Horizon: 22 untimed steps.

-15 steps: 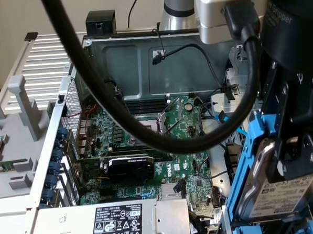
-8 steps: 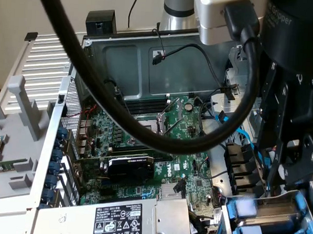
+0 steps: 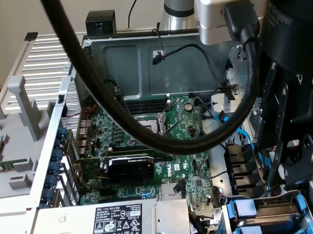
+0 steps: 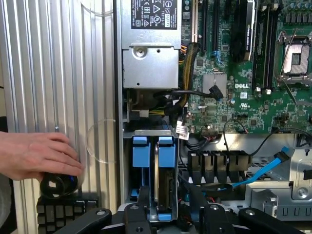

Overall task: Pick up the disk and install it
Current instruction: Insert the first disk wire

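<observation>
Blue-framed disk (image 4: 165, 152) (in bay (image 4: 146, 132)) by gripper (image 4: 169, 197)

Disk (image 4: 165, 185): bright blue carrier, silver-grey body. Board (image 4: 243, 112) green. Cable (image 4: 263, 170) blue. Panel (image 4: 58, 73) light grey, ribbed. PSU label (image 4: 153, 12) black, white print.

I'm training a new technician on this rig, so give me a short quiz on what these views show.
1. True or false: the person's hand is inside the computer case.
2. What colour are the drive carriers in the bay? A red, B blue, C green.
3. Fill in: the gripper is closest to ____.
Key: 1 false, it rests outside the case wall; 2 B; 3 the disk, standing on edge in the bay.
</observation>
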### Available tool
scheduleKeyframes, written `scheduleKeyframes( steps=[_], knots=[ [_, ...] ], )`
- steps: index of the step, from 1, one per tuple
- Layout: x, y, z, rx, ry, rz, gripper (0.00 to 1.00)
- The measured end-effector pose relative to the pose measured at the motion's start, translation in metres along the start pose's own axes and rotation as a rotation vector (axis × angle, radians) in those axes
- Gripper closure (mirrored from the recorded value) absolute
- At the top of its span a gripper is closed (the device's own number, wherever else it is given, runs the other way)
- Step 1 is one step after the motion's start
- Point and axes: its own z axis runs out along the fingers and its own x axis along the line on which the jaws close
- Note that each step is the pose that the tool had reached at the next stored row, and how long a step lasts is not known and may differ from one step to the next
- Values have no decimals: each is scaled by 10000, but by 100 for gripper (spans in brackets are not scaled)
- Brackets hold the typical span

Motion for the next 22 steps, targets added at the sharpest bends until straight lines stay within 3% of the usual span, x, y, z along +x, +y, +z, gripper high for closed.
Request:
scheduleKeyframes(
  steps=[10,16,22],
  knots=[
    [-2,0,0,0,1,0,55],
    [-117,-23,5,-9,152,-19,55],
    [-175,-120,19,-53,181,-21,55]
  ],
)
